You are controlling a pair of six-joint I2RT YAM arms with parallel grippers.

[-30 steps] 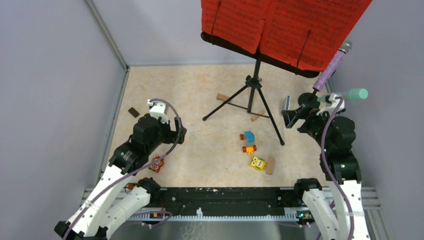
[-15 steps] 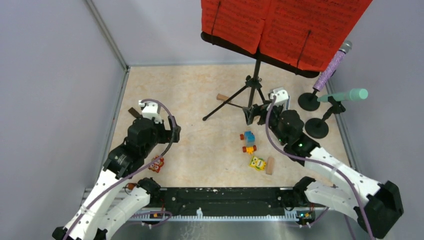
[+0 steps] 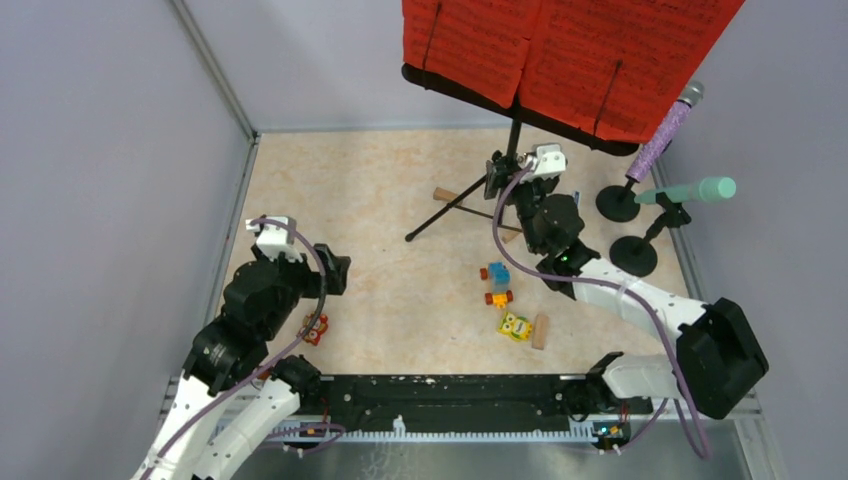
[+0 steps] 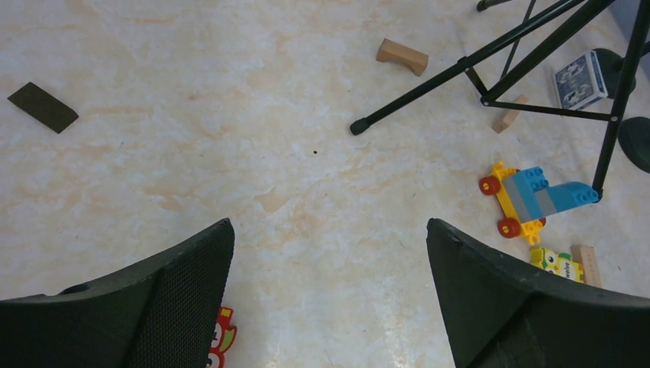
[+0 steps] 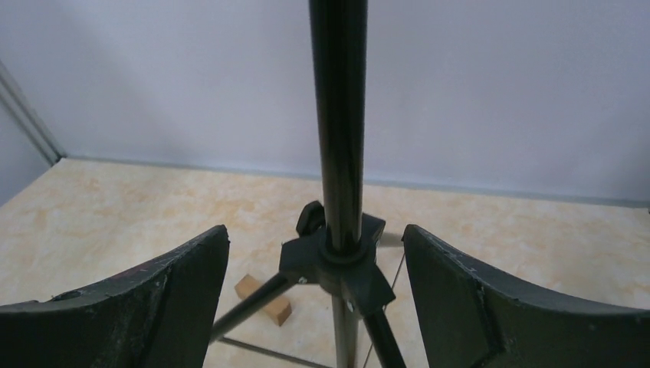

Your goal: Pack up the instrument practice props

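Since the black music rack (image 3: 455,85) stands fully set up on its tripod legs (image 3: 455,207) at the far middle of the tabletop (image 3: 380,180), with the red sheet-music pages (image 3: 560,50) spread across it, you should count the packing as barely begun. To the right of the tripod, close to the right wall, the purple microphone (image 3: 665,130) sits in the far holder (image 3: 617,203) and the mint-green microphone (image 3: 700,188) in the near holder (image 3: 634,256), both holders upright on their round bases. Nothing of the set looks folded, taken down or put away, and no box or bag for it shows in any view.

Your right hand (image 5: 314,234) is at the rack's pole (image 5: 337,115), just above the hub where the legs meet. Its jaws are wide, one either side of the pole, and neither touches it. Gripping that pole looks like the step in hand. Your left hand (image 4: 329,230) hangs over bare tabletop at the near left, jaws wide and holding nothing, well apart from every prop. The coloured toy bricks (image 3: 497,280) and little wooden blocks (image 3: 541,328) near the middle are not part of the job. Pages, rack, both microphones and both holders are all left to pack.
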